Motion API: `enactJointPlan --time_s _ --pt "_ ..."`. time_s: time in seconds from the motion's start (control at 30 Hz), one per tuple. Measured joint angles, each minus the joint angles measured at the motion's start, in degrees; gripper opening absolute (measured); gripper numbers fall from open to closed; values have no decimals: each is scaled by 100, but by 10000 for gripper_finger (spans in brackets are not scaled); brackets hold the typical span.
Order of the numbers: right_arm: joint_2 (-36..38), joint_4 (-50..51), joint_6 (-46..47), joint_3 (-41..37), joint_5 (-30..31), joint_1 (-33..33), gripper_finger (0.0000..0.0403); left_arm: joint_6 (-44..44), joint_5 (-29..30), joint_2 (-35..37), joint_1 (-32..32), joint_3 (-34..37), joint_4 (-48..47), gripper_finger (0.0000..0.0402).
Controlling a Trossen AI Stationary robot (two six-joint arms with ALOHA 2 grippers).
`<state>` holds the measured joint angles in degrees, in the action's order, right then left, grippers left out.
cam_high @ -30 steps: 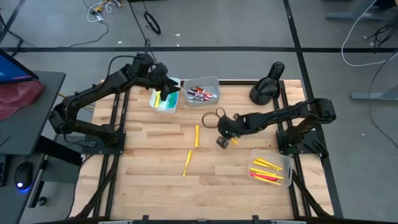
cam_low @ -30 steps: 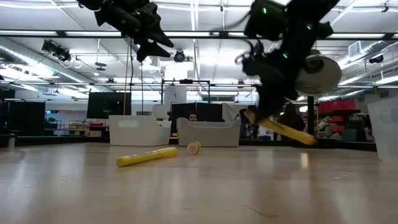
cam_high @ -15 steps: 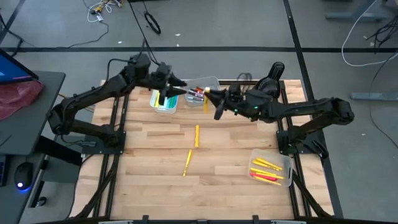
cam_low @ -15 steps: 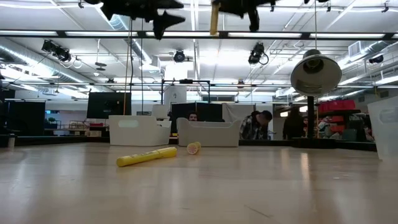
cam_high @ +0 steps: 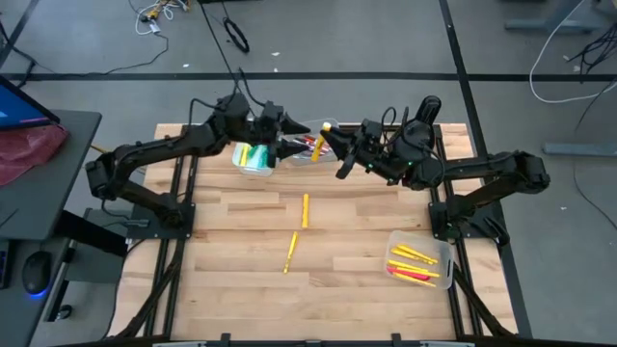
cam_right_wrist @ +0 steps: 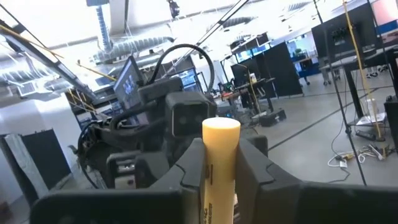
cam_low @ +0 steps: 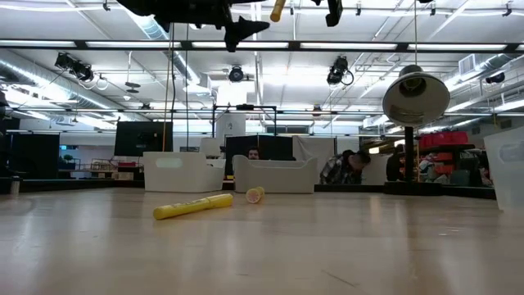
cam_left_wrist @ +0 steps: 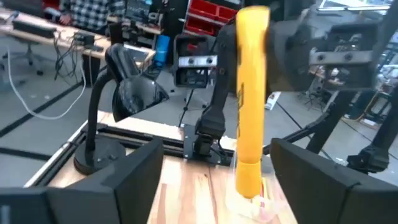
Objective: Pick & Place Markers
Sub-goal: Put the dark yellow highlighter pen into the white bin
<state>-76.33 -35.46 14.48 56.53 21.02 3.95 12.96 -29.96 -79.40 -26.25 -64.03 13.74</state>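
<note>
1. From my console's overhead feed, the left gripper is raised over the far edge of the table, above two clear bins. Its fingers are spread wide and grip nothing; in the left wrist view the two dark fingers stand well apart.

2. Beneath that arm I see the left bin, holding green, light blue and yellow markers, and the neighbouring bin, holding red and dark-capped ones. I cannot count them from here.

3. Between the two grippers hangs a yellow marker, lifted high over the bins. In the left wrist view the same yellow marker stands upright directly ahead, between the open fingers but not touching them.

4. On the bare wood lie two loose markers: one yellow marker near the table's middle and a second yellow one nearer the front edge, apart from each other. The low view shows one lying sideways and the other end-on.

5. The right gripper faces the left one, tip to tip, and is clamped on the lifted marker; the right wrist view shows the yellow barrel pinched between its fingers.

6. A black desk lamp stands at the far right of the table.

7. Near the front right corner a third bin holds yellow and red markers.
</note>
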Motion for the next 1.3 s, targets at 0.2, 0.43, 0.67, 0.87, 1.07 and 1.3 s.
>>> enactJointPlan --time_s 0.2,0.43,0.67,0.87,1.07,1.3 --pt "2 -23 22 0 0 0 43 81 167 -208 209 4 278 324" --pt "2 -71 66 0 0 0 43 148 375 -403 449 2 801 312" --pt "2 -81 103 0 0 0 43 148 471 -473 467 4 898 288" --pt "2 -58 157 0 2 0 57 307 470 -472 467 4 1119 214" --pt "2 -37 151 0 46 2 90 298 446 -472 467 4 1100 79" --pt "2 -35 155 0 5 0 98 540 141 -468 404 4 1098 49"
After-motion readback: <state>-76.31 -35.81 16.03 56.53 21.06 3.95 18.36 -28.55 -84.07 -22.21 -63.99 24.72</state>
